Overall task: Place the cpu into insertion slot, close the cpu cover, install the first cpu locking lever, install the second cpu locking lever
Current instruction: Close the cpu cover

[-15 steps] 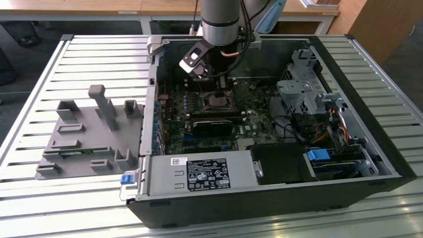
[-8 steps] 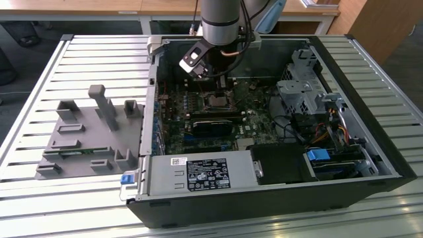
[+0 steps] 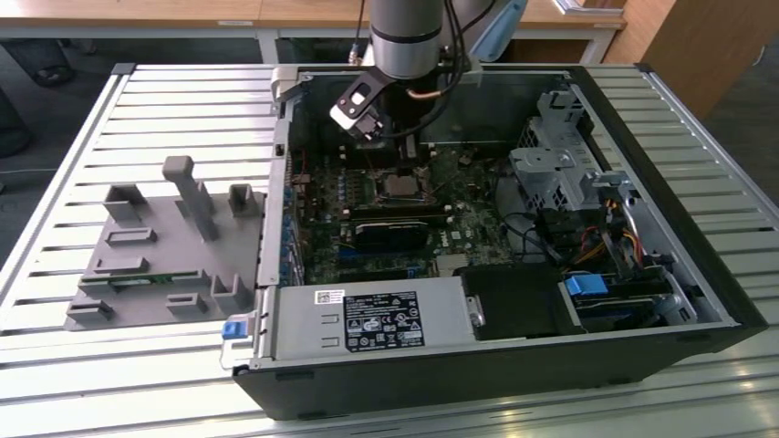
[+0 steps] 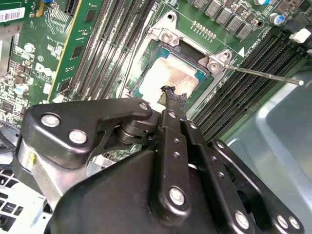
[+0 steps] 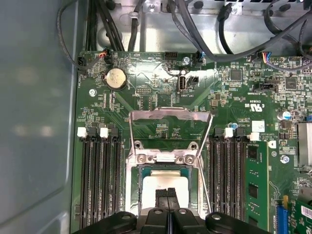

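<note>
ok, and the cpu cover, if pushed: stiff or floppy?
Likely stiff but light: the cpu cover is a thin metal frame with an open centre. It stands raised, hinged beside the cpu, so a push should swing it, not slide it. Bare metal, probably slippery to pinch.

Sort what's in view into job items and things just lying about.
Job: cpu, insertion slot, cpu cover (open), locking lever, gripper.
Lying about: grey fixture tray, memory slots, coin battery, power supply.
</note>
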`<state>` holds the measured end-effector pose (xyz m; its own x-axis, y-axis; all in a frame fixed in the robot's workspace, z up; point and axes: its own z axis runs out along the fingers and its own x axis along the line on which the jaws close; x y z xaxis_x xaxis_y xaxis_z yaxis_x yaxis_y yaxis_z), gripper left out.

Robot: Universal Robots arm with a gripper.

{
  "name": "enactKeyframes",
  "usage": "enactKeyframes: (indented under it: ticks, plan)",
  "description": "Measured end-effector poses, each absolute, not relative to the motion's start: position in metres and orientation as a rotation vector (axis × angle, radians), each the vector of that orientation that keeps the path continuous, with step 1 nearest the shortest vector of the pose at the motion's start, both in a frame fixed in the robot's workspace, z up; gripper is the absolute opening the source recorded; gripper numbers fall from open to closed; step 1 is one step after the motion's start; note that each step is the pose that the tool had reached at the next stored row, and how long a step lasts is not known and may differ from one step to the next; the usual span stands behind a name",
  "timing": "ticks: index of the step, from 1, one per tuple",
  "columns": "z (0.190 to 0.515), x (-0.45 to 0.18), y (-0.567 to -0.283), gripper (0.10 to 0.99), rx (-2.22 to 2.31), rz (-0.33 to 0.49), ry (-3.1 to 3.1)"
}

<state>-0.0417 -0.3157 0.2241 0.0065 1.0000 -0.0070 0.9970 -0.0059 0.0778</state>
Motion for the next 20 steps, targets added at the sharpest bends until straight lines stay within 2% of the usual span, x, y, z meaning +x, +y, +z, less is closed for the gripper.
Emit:
enactKeyframes:
  ticks: [20]
  plan:
    - [0.259,-0.042,-0.317,0.106,2.185,0.077,2.171]
